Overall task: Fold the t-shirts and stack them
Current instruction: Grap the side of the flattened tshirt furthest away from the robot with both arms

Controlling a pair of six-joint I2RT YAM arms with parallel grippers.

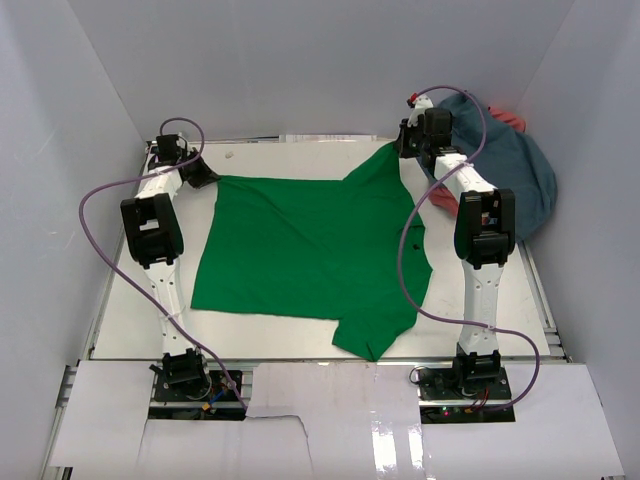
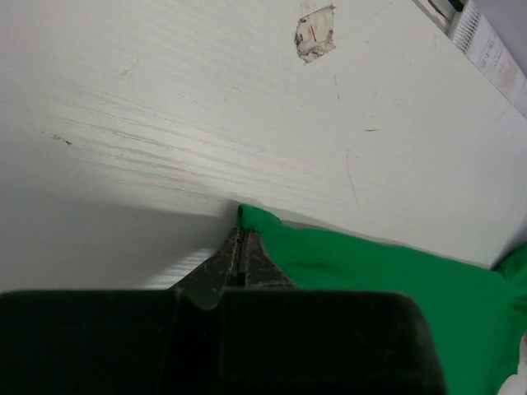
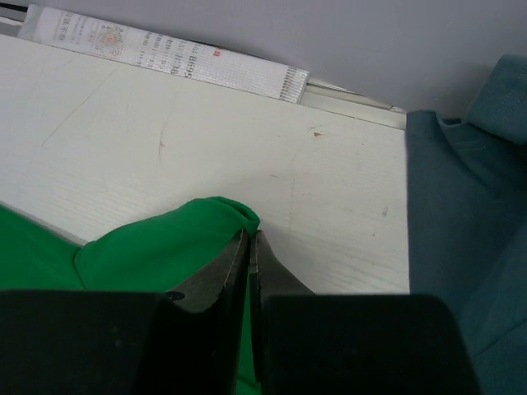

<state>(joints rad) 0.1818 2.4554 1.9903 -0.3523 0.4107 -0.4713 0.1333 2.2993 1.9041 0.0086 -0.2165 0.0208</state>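
Cloth first: soft, short-sleeved, bright plain green t-shirt (image 1: 310,250), spread nearly flat on the white surface (image 1: 130,320), stretching from both grippers back toward the arm bases.

Left gripper (image 2: 240,234) clamped tight, fingertips together, on the far left corner of that shirt. Right gripper (image 3: 249,234) likewise pinched closed, on a rounded fold at the far right corner.

From the top view alone: the whole outline of the green t-shirt, one flap pointing toward the bases, and a larger slate blue-grey t-shirt (image 1: 515,170) heaped just right of the right gripper. Also coral red t-shirt (image 1: 510,120) cloth peeking out at the heap's far edge, with another bit beside the right arm.

From the left wrist alone: the pinch itself, green cloth running off to that gripper's right, bare surface ahead of it, and a small chipped patch (image 2: 315,33) farther ahead.

From the right wrist alone: green bunched left of the fingertips, blue-grey cloth to their right with bare surface between the two, and a white printed strip (image 3: 165,49) along the far edge.
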